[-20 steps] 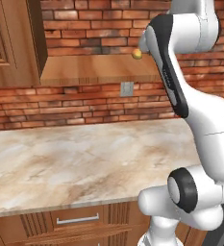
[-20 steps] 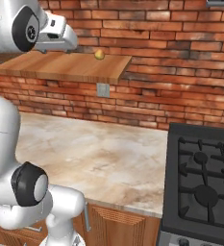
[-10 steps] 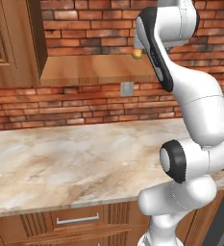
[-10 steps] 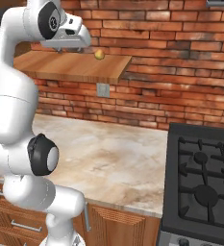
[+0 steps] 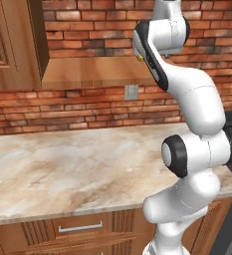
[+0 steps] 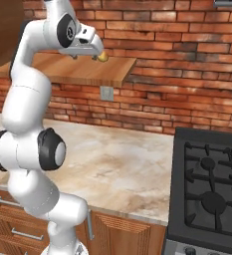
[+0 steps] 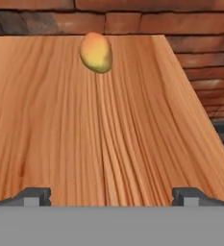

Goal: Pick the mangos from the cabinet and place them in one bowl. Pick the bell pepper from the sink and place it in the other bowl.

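One mango point(image 7: 96, 52), orange-yellow with a red blush, lies on the cabinet's wooden shelf board point(image 7: 108, 125) near its far edge by the brick wall. My gripper point(image 7: 111, 197) is open, level with the shelf, and the mango sits ahead of it and apart from the fingertips point(image 7: 34, 196). From the right base view the hand has the gripper point(image 6: 92, 52) just left of the mango point(image 6: 102, 56). In the left base view a sliver of the mango point(image 5: 139, 58) peeks from behind the arm, with the cabinet door point(image 5: 13, 45) closed at the left. The bowls, bell pepper and sink are out of view.
A marble counter point(image 5: 77, 164) runs below the shelf, with drawers point(image 5: 80, 229) under it. A black cooktop point(image 6: 212, 189) lies to the right. A wall outlet point(image 6: 106, 93) sits on the brick wall under the shelf.
The arm has swung round and the hand has moved along the shelf toward the mango. The jaws stay open and the mango has not moved.
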You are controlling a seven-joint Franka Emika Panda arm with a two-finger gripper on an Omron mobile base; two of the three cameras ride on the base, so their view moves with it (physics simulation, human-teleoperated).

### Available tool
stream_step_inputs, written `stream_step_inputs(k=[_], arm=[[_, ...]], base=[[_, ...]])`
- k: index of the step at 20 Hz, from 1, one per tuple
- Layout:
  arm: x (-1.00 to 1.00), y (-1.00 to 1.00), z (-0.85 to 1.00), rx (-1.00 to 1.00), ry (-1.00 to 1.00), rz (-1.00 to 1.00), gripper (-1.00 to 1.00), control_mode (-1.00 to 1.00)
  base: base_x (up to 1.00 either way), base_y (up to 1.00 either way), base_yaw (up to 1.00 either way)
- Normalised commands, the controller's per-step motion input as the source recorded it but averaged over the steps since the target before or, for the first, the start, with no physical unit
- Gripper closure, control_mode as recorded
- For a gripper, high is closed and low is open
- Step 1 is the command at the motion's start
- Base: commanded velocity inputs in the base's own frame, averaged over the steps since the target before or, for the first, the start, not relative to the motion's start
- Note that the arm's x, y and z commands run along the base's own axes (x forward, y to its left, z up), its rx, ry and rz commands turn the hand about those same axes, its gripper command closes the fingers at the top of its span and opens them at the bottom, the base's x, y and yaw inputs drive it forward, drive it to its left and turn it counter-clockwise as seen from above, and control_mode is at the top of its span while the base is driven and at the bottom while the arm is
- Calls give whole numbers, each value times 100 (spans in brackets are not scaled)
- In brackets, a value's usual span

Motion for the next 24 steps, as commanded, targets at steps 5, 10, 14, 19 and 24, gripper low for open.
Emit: stream_step_inputs(k=[5,10,14,19,24], arm=[[69,-5,-6,0,0,-3,-100,-100],[67,0,-1,0,0,2,-100,-100],[68,-5,-1,0,0,4,-100,-100],[65,-10,-5,0,0,4,-100,-100],[61,-3,-4,0,1,3,-100,-100]], base=[[0,0,0],[0,0,0],[0,0,0],[0,0,0],[0,0,0]])
